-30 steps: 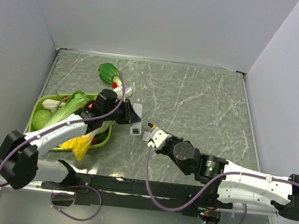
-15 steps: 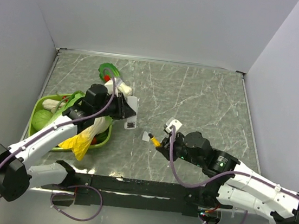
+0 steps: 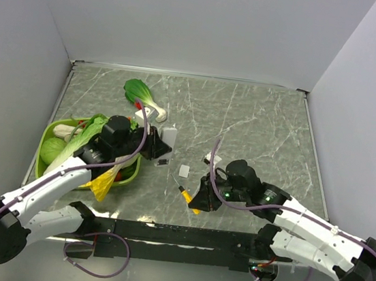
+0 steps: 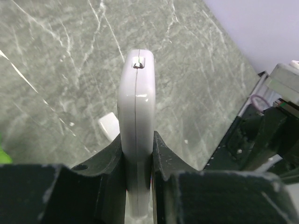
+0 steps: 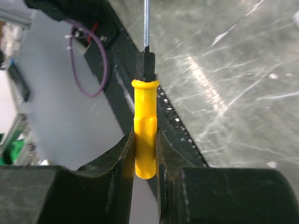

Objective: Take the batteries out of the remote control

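Left gripper [image 4: 137,142] clamped on the remote control [image 4: 135,98], right gripper [image 5: 145,140] pinching a yellow screwdriver [image 5: 145,116].
The table [image 3: 258,128] is a grey-green marble-look slab, boxed in by plain pale walls. Left of centre in the top view sits a green basket [image 3: 46,138] stuffed with veg, a bok choy [image 3: 139,93] lies above it, and a little grey cover piece [image 3: 183,171] sits loose mid-frame. The left arm reaches up from lower left across the basket, remote held edge-on. The right arm bends in from lower right, staying low near the table's near edge.
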